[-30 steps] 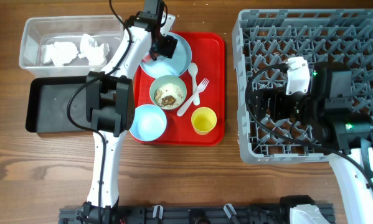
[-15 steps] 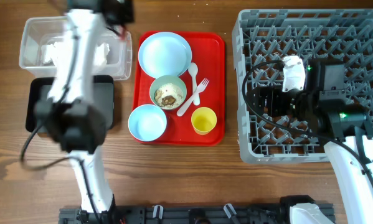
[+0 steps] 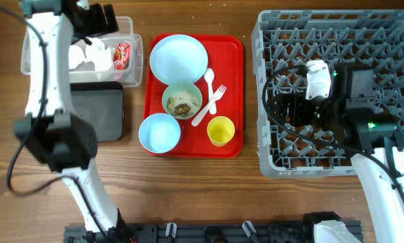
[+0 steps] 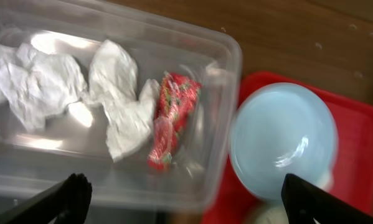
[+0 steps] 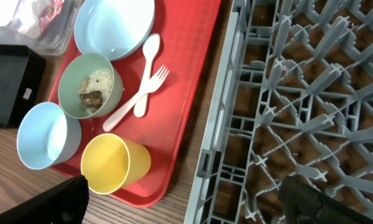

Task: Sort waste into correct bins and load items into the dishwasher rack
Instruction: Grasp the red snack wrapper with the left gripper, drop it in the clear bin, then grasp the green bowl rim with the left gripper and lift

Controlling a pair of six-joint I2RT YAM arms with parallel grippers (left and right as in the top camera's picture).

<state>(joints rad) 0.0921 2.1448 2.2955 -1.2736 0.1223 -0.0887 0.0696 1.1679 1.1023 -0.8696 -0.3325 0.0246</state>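
The clear tub (image 3: 33, 30) holds crumpled white napkins (image 3: 87, 55) and the red-and-white wrapper (image 3: 122, 54); the wrist view shows the napkins (image 4: 121, 106) and wrapper (image 4: 170, 118) lying loose inside. My left gripper (image 3: 97, 19) hovers over the tub, open and empty (image 4: 186, 199). On the red tray (image 3: 234, 81) are the light blue plate (image 3: 179, 59), the green bowl (image 3: 182, 100) with food scraps (image 5: 93, 87), the blue bowl (image 3: 160, 132), the yellow cup (image 3: 220, 130), the spoon (image 3: 207, 84) and the fork (image 3: 216, 98). My right gripper (image 3: 277, 111) is open and empty (image 5: 183, 205) over the grey rack (image 3: 363, 40).
The black tray (image 3: 94, 111) lies just in front of the clear tub, partly under my left arm. The rack's left wall (image 5: 214, 143) stands close to the red tray's right edge. Bare wood table (image 3: 208, 189) runs along the front.
My left arm swung from over the plate on the red tray to over the clear tub. The red wrapper now lies in the tub. The right arm shifted slightly, then held still.
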